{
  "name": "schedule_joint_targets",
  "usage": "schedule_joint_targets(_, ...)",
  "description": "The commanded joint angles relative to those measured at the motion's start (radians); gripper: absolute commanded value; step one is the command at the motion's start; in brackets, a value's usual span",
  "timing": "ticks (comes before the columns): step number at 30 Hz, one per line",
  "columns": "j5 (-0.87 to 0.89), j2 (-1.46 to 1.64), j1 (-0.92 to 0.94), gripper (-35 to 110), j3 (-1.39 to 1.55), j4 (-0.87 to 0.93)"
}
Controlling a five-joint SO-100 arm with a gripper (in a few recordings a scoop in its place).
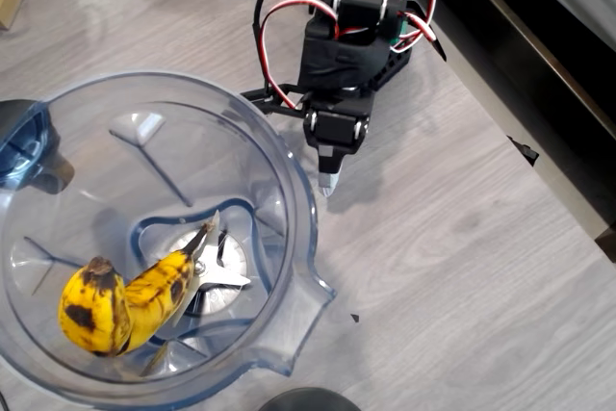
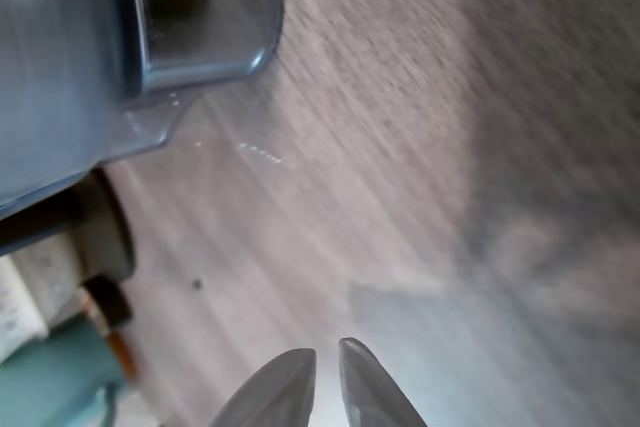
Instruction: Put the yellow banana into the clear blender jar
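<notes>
The yellow banana (image 1: 125,300), speckled with brown, lies inside the clear blender jar (image 1: 289,190), leaning over the silver blade (image 1: 223,271) at its bottom. My gripper (image 1: 328,183) hangs just outside the jar's right rim, over the wooden table, with nothing in it. In the wrist view my gripper (image 2: 327,355) shows its two pale fingertips almost touching, shut on nothing. The jar's wall (image 2: 60,77) fills the upper left of that view, blurred.
The grey wood table (image 1: 462,238) stretches to the right of the jar, with its edge running diagonally at the far right. A dark grey object (image 1: 24,141) sits by the jar's left rim. Red and black cables (image 1: 279,16) loop around the arm.
</notes>
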Motion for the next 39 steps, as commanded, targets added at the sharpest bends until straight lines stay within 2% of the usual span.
schedule_joint_targets(1, 0.006, 0.031, -0.018, 0, 0.017, 0.061)
schedule_joint_targets(11, -0.055, 0.031, -0.021, 0, 0.018, 0.16)
schedule_joint_targets(39, -0.055, 0.031, -0.023, 0, 0.018, 0.16)
